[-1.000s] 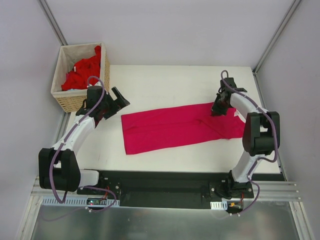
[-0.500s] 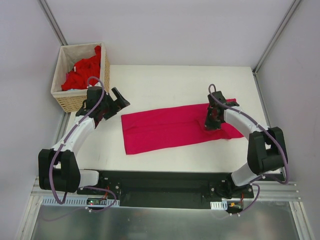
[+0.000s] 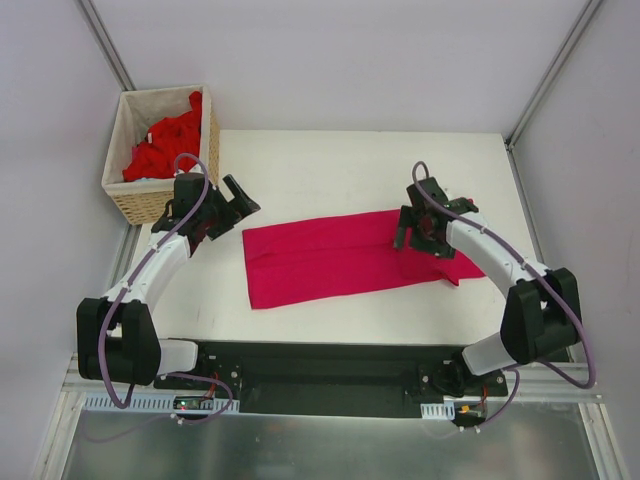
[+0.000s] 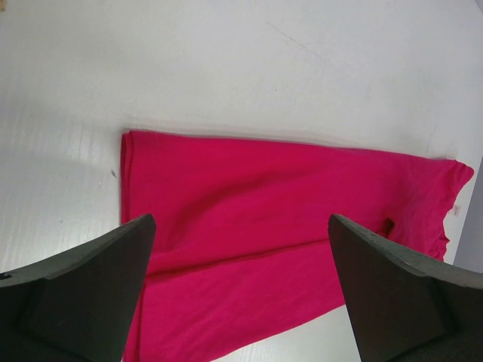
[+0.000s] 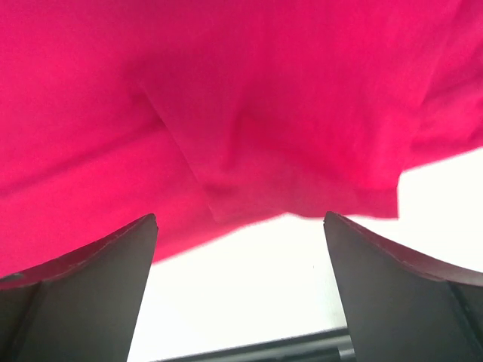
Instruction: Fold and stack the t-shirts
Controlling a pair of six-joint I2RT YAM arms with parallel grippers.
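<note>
A magenta-crimson t-shirt lies folded into a long band across the middle of the white table. Its right end is doubled over into a flap. My right gripper hovers open just above that end, nothing between its fingers. My left gripper is open too, held above the table off the shirt's upper left corner. In the left wrist view, my left gripper looks down the t-shirt. Brighter red t-shirts are heaped in the basket.
The wicker basket stands at the table's far left corner, close behind my left arm. A black rail runs along the near edge. Grey walls enclose the table on the left, back and right.
My right gripper carried the shirt's right end toward the near edge, then opened and let the cloth go. The left arm has not moved.
</note>
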